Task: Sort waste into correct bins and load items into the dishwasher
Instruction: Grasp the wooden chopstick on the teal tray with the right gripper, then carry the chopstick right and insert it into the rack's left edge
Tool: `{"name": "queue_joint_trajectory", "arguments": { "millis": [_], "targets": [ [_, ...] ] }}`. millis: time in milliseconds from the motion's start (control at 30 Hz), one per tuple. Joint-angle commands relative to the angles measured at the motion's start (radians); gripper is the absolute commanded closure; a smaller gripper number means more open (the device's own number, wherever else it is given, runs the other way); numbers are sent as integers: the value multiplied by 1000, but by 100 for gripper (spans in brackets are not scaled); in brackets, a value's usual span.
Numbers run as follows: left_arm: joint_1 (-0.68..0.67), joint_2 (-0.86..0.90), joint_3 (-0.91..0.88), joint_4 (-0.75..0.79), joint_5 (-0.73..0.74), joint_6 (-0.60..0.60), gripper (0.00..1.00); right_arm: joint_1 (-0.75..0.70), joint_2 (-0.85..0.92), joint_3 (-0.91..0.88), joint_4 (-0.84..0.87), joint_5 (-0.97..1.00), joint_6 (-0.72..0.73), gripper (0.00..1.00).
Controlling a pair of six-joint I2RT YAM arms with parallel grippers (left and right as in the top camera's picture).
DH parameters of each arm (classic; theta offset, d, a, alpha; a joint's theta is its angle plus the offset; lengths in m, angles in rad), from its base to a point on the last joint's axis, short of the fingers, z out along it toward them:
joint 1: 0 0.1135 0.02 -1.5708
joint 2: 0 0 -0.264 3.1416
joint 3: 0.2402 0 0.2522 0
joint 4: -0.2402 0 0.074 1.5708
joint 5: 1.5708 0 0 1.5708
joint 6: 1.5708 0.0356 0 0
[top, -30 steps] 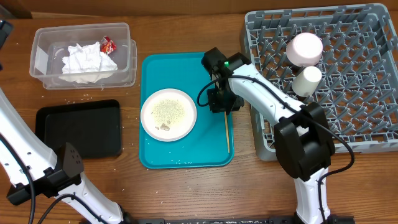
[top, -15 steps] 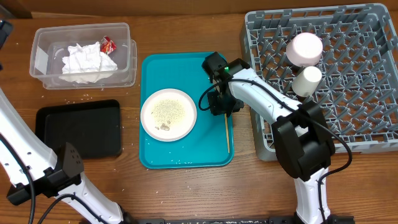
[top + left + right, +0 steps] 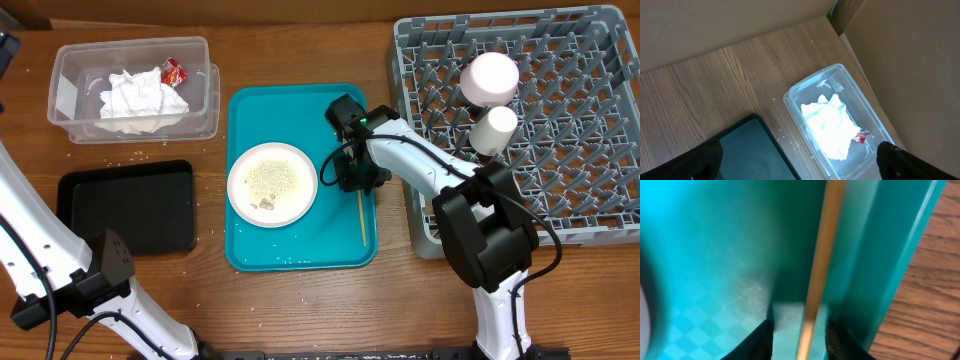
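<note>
My right gripper [image 3: 353, 178] hangs low over the right side of the teal tray [image 3: 290, 115], open, its jaws straddling the middle of a thin wooden stick [image 3: 362, 215]. In the right wrist view the stick [image 3: 821, 255] runs between my fingers [image 3: 757, 342] with a gap on each side. A white plate [image 3: 272, 184] with rice crumbs lies just left of the gripper. The clear tub [image 3: 70, 70] holds crumpled tissue [image 3: 140, 95] and a red wrapper [image 3: 174, 71]. My left gripper [image 3: 800, 170] is wide open high above the tub [image 3: 840, 80] and the black tray [image 3: 750, 150].
The grey dish rack [image 3: 560, 150] at the right holds an upturned white bowl [image 3: 488, 78] and a small cup [image 3: 492, 128]. The black tray [image 3: 125, 205] lies front left, with loose crumbs [image 3: 130, 157] scattered on the wood around it. The teal tray's raised rim [image 3: 905, 240] is just right of the stick.
The right gripper has come down a little toward the teal tray, and its jaws have narrowed slightly. The left arm has not moved.
</note>
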Motion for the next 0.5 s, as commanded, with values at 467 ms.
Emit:
{"name": "queue_joint_trajectory", "arguments": {
  "millis": [467],
  "targets": [
    [-7, 9, 2, 2, 0, -9, 0, -65, -8, 412, -285, -31, 53, 96]
  ]
}}
